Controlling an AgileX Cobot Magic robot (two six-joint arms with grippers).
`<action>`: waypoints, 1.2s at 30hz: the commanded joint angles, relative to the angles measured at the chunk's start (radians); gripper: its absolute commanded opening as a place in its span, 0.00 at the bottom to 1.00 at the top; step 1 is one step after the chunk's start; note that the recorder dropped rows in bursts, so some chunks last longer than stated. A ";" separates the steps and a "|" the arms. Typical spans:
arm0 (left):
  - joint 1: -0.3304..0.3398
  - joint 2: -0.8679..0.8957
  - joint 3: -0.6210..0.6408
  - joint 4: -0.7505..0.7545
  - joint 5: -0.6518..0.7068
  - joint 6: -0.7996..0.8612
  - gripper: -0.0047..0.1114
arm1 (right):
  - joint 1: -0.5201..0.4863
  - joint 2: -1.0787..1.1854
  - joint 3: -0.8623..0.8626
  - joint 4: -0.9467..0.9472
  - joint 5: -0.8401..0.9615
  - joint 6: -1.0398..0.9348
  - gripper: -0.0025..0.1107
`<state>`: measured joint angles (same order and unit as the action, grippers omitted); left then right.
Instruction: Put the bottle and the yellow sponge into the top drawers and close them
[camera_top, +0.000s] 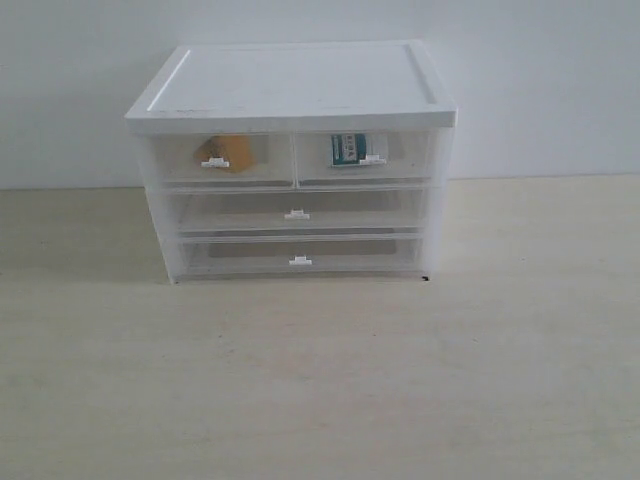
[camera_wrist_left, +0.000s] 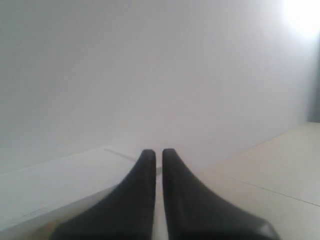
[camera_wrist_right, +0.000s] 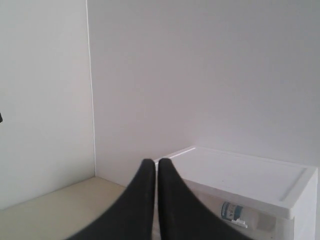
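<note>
- Yellow-orange foam sponge (camera_top: 228, 152) sat in your left translucent top drawer (camera_top: 178, 165), white teal-labelled pill bottle (camera_top: 350, 149) in the right top drawer (camera_top: 412, 160); both looked shut.
- Left gripper (camera_wrist_left: 158, 152) and right gripper (camera_wrist_right: 156, 162) were closed, empty; that bottle lay ahead of your right.

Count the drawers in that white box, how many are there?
4. The top left drawer holds the yellow sponge, the top right drawer holds the bottle, the middle wide drawer sits under them, and the bottom wide drawer is lowest. None look hidden.

No text can be read. The bottle (camera_top: 350, 150) carries a teal-blue label with pale marks on it, too small and blurred to make out.
</note>
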<state>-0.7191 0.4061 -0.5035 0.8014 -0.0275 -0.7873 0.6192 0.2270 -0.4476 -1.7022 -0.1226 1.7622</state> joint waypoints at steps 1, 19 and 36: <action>0.032 -0.032 0.004 -0.308 0.014 0.315 0.07 | 0.001 -0.005 0.005 -0.008 0.000 0.000 0.02; 0.485 -0.220 0.154 -0.771 -0.015 0.528 0.07 | 0.001 -0.005 0.005 -0.008 -0.002 0.008 0.02; 0.861 -0.406 0.387 -0.953 -0.056 0.638 0.07 | 0.001 -0.005 0.005 -0.006 -0.001 0.008 0.02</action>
<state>0.1191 0.0016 -0.1561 -0.1734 -0.0407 -0.1553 0.6192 0.2270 -0.4476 -1.7022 -0.1226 1.7660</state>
